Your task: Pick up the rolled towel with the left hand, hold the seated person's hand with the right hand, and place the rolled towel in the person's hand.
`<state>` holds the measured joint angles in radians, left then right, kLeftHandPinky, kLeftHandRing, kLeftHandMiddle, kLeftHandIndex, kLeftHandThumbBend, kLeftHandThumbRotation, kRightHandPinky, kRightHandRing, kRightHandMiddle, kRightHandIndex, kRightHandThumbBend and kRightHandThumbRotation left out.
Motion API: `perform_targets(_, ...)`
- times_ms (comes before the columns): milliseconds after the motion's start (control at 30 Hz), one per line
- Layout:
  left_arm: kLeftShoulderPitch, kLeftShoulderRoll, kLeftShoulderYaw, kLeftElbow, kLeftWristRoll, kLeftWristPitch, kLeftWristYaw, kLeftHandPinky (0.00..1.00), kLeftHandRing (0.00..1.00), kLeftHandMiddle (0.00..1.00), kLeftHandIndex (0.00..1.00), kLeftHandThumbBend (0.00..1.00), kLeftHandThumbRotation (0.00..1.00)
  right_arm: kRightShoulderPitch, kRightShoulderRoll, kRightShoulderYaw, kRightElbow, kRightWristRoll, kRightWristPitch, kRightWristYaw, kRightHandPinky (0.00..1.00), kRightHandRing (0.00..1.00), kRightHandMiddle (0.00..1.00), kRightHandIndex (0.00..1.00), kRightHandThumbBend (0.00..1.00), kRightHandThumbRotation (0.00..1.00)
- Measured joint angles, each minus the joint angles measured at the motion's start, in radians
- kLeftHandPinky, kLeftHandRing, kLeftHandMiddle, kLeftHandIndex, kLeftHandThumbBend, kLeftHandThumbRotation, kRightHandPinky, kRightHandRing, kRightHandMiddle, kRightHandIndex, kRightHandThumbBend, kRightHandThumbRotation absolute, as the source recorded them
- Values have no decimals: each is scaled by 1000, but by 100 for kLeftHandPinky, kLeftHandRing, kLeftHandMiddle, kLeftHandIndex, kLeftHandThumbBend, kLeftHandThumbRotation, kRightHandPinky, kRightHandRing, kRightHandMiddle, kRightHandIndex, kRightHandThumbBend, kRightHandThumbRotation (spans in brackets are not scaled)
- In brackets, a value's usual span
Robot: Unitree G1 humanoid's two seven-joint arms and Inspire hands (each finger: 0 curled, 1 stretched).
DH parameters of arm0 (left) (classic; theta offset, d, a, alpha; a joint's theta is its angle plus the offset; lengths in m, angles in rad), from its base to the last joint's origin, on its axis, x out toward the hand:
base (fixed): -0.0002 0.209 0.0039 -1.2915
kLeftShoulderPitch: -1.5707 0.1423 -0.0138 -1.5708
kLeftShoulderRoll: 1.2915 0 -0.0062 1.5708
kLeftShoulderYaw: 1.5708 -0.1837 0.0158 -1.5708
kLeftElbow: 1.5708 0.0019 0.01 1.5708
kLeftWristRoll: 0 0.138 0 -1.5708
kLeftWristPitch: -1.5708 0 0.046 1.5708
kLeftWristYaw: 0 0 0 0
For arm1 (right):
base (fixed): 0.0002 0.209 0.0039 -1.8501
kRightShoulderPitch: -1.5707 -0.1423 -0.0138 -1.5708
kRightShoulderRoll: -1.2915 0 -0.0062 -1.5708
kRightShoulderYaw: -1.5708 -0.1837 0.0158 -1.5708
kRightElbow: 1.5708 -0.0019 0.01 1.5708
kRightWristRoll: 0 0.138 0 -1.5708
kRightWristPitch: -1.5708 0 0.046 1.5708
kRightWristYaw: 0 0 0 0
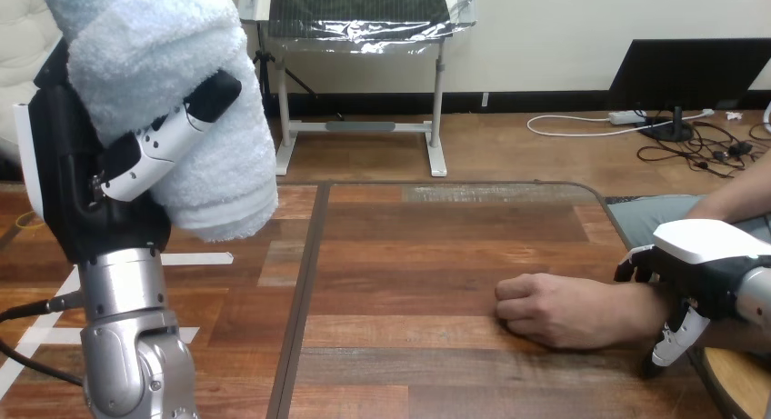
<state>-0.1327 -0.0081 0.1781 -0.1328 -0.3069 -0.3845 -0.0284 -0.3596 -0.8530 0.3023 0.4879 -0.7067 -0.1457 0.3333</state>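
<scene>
Rolled towel (155, 55), fluffy terry, is clutched by left hand (145, 151); right hand (705, 246) clasps person's wrist (650, 310).

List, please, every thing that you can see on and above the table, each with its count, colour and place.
rolled towel: one, pale blue, raised above the table's left side, in the left robot hand.
table: one, brown wood, across the view.
tape strips: a few, white, flat on the table's left part.
person's hand: one, closed in a fist, resting on the table at the right.
left robot hand: one, black and white, fingers curled round the rolled towel.
right robot hand: one, black and white, over the person's wrist, fingers and thumb curled round it.
</scene>
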Motion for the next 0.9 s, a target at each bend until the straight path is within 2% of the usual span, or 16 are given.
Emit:
perform_targets(667, 0, 0, 0, 0, 2, 0, 0, 22, 28, 34, 38, 53, 0, 0, 0, 0, 1, 0, -5, 0, 59, 76, 80, 80, 100, 19)
perform_targets(900, 0, 0, 0, 0, 2, 0, 0, 22, 28, 34, 38, 53, 0, 0, -1, 0, 0, 1, -9, 0, 59, 76, 80, 81, 100, 23)
